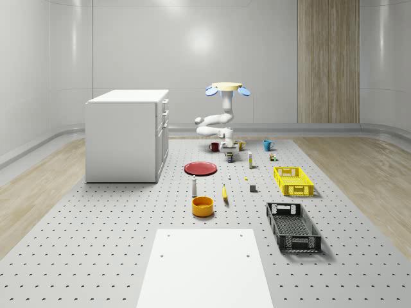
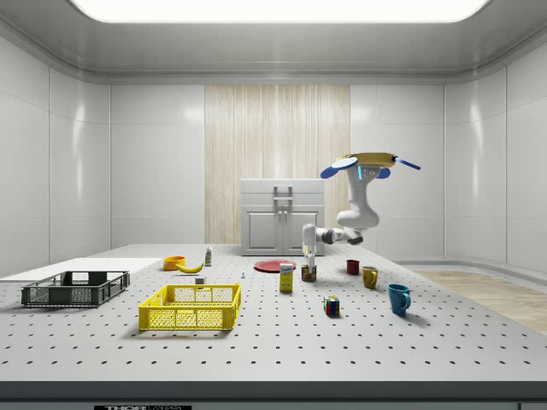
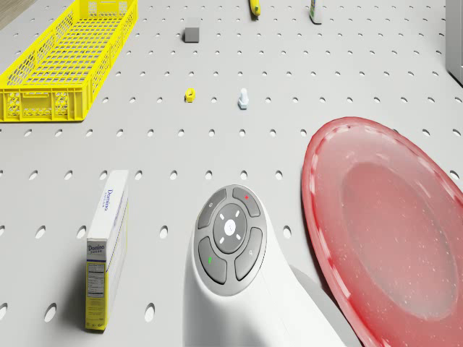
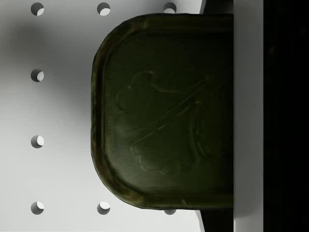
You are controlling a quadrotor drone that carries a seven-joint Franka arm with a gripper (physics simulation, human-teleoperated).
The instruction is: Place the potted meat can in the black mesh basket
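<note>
The potted meat can (image 1: 230, 157) (image 2: 308, 273) stands on the perforated table near its far end, between a red mug and a yellow mug. My drone (image 1: 227, 88) (image 2: 369, 161) hovers above it. The white arm (image 3: 230, 246) bends down, and the gripper (image 1: 230, 151) (image 2: 308, 263) sits right over the can. In the wrist view the can's dark olive lid (image 4: 164, 111) is very close, with a dark part of the gripper covering its one side. The black mesh basket (image 1: 293, 226) (image 2: 75, 288) lies far off at the table's near end.
A yellow basket (image 1: 293, 180) (image 3: 69, 61) lies between can and black basket. A red plate (image 1: 200, 168) (image 3: 391, 231) and a sugar box (image 3: 107, 246) (image 2: 286, 278) flank the arm. A blue mug (image 1: 268, 145), orange bowl (image 1: 202, 206), banana (image 1: 225, 192) and white cabinet (image 1: 128, 135) stand around.
</note>
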